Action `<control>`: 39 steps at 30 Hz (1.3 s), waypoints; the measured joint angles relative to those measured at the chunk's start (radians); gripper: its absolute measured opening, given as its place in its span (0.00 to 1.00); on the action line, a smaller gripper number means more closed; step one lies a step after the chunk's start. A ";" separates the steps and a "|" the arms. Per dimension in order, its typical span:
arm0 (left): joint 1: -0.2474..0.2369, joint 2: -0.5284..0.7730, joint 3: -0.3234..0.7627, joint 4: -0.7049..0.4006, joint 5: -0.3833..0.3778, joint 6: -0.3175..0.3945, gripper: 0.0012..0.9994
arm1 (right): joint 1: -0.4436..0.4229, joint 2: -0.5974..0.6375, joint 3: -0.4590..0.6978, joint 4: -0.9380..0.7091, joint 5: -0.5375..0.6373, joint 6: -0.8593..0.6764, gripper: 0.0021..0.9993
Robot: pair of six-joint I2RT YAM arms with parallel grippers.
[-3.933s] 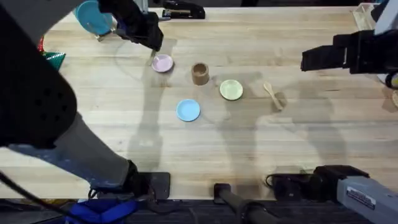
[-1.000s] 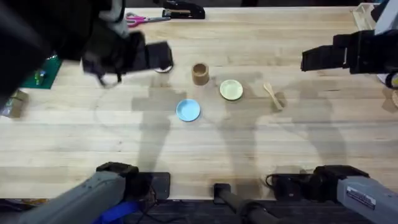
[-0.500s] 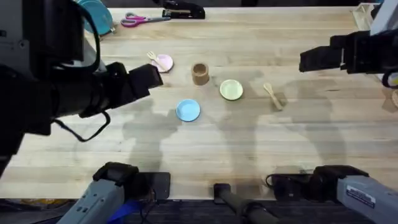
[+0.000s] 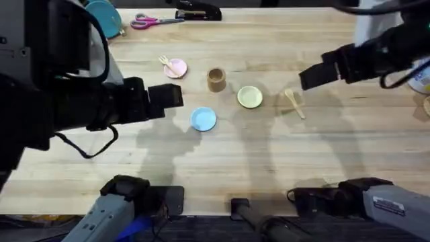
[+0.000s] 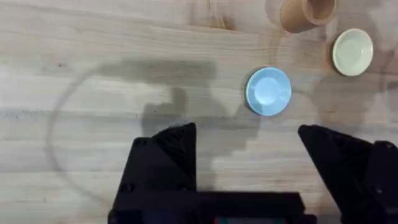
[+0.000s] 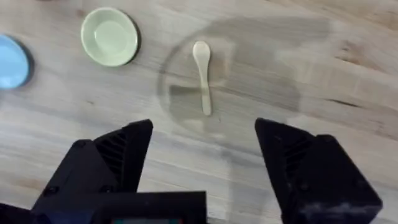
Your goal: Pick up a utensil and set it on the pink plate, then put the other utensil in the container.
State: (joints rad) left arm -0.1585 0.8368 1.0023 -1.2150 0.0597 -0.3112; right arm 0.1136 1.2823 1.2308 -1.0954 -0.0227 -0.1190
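Note:
The wooden fork (image 4: 164, 62) rests on the left rim of the pink plate (image 4: 177, 68) at the table's far left-centre. To its right stands the brown cup (image 4: 216, 79). The wooden spoon (image 4: 293, 102) lies on the table right of the yellow-green plate (image 4: 250, 97). My left gripper (image 4: 176, 98) hangs open and empty, above the table left of the blue plate (image 4: 203, 119). My right gripper (image 4: 308, 78) is open and empty, high above the spoon (image 6: 202, 76), which shows between its fingers in the right wrist view.
A teal dish (image 4: 103, 16), pink-handled scissors (image 4: 148, 21) and a black stapler (image 4: 197, 11) sit along the far edge. The blue plate (image 5: 268, 91), the cup (image 5: 306, 12) and the yellow-green plate (image 5: 352, 52) show ahead of the left fingers. Bare wood lies in front.
The fork was left on the pink plate and my left arm pulled back toward the middle. My right gripper has just swung left and now hangs over the spoon.

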 joint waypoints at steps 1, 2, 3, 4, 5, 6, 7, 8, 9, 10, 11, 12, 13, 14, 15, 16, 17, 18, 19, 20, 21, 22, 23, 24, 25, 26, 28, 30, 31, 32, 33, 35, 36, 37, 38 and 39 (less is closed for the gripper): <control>0.000 0.000 0.000 0.007 0.002 0.021 1.00 | 0.005 0.014 0.000 0.002 0.000 -0.004 1.00; 0.000 0.000 0.000 0.018 0.004 0.035 1.00 | 0.008 0.026 0.000 0.002 0.000 -0.006 1.00; 0.000 0.000 0.000 0.036 0.005 0.050 1.00 | 0.010 0.040 0.000 0.003 0.000 -0.009 1.00; 0.000 0.000 0.000 0.055 0.007 0.067 1.00 | 0.011 0.052 0.000 0.003 0.000 -0.010 1.00; 0.000 0.000 0.000 0.076 0.011 0.087 1.00 | 0.011 0.063 0.000 0.005 0.000 -0.012 1.00; 0.000 0.000 0.000 0.101 0.018 0.114 1.00 | 0.011 0.075 0.000 0.008 0.000 -0.013 1.00; 0.000 0.000 0.000 0.127 0.027 0.141 1.00 | 0.011 0.084 0.000 0.010 0.000 -0.013 1.00; 0.000 0.000 0.000 0.156 0.037 0.172 1.00 | 0.011 0.092 0.000 0.012 0.000 -0.013 1.00; 0.000 0.000 0.000 0.177 0.051 0.199 1.00 | 0.011 0.097 0.000 0.013 0.000 -0.014 1.00; 0.000 0.000 0.000 0.196 0.067 0.230 1.00 | 0.011 0.101 0.000 0.014 0.000 -0.016 1.00; 0.000 0.000 0.000 0.207 0.082 0.260 1.00 | 0.011 0.103 0.000 0.015 0.000 -0.016 1.00; 0.000 0.000 0.000 0.214 0.095 0.291 1.00 | 0.011 0.103 0.000 0.017 0.000 -0.016 1.00; 0.000 0.000 0.000 0.220 0.104 0.314 1.00 | 0.011 0.103 0.000 0.019 0.000 -0.017 1.00; 0.000 0.002 0.000 0.229 0.113 0.340 1.00 | 0.011 0.103 0.001 0.019 0.000 -0.017 1.00; 0.000 0.005 0.000 0.237 0.121 0.361 1.00 | 0.011 0.103 0.001 0.022 0.000 -0.017 1.00; 0.000 0.011 0.000 0.244 0.130 0.382 1.00 | 0.011 0.103 0.001 0.023 0.000 -0.017 1.00; 0.000 0.020 0.000 0.248 0.141 0.404 1.00 | 0.011 0.103 0.001 0.023 0.000 -0.017 1.00; 0.000 0.030 0.000 0.251 0.152 0.422 1.00 | 0.011 0.103 0.001 0.023 0.000 -0.017 1.00; 0.000 0.045 0.000 0.253 0.164 0.440 1.00 | 0.011 0.103 0.001 0.023 0.000 -0.017 1.00; 0.000 0.061 0.000 0.255 0.176 0.454 1.00 | 0.011 0.103 0.001 0.024 0.000 -0.017 1.00; 0.000 0.079 0.000 0.258 0.189 0.469 1.00 | 0.011 0.103 0.001 0.023 0.000 -0.017 1.00; 0.000 0.098 0.000 0.261 0.202 0.482 1.00 | 0.011 0.103 0.001 0.023 0.000 -0.017 1.00; 0.000 0.117 0.000 0.267 0.216 0.496 1.00 | 0.011 0.103 0.002 0.024 0.000 -0.017 1.00; 0.000 0.134 0.000 0.272 0.228 0.504 1.00 | 0.011 0.103 0.002 0.023 0.000 -0.017 1.00; 0.000 0.149 0.000 0.280 0.240 0.512 1.00 | 0.011 0.103 0.002 0.024 0.000 -0.017 1.00; 0.000 0.164 0.000 0.289 0.253 0.519 1.00 | 0.011 0.103 0.002 0.024 0.000 -0.017 1.00; 0.000 0.183 0.000 0.301 0.275 0.535 0.99 | 0.011 0.103 0.002 0.023 0.000 -0.017 1.00; 0.000 0.192 0.000 0.307 0.299 0.555 0.99 | 0.011 0.103 0.002 0.022 0.000 -0.017 1.00; 0.000 0.192 0.000 0.307 0.308 0.564 0.99 | 0.011 0.103 0.002 0.021 0.000 -0.017 1.00; 0.000 0.192 0.000 0.307 0.316 0.574 0.98 | 0.011 0.103 0.002 0.020 0.000 -0.017 1.00; 0.000 0.191 0.000 0.307 0.322 0.582 0.98 | 0.011 0.103 0.002 0.020 0.000 -0.017 1.00; 0.000 0.191 -0.001 0.307 0.332 0.594 0.98 | 0.011 0.103 0.002 0.020 0.000 -0.016 1.00; 0.000 0.191 -0.002 0.308 0.338 0.601 0.98 | 0.011 0.103 0.003 0.019 0.000 -0.017 1.00; 0.000 0.190 -0.006 0.312 0.340 0.605 0.98 | 0.011 0.103 0.003 0.020 0.000 -0.017 1.00; 0.000 0.190 -0.014 0.321 0.341 0.610 0.98 | 0.011 0.103 0.003 0.019 0.000 -0.017 1.00; 0.000 0.190 -0.025 0.328 0.342 0.613 0.98 | 0.011 0.103 0.003 0.019 0.000 -0.017 1.00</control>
State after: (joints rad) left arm -0.1585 1.0271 0.9774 -0.8866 0.4019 0.3019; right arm 0.1246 1.3849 1.2335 -1.0760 -0.0227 -0.1356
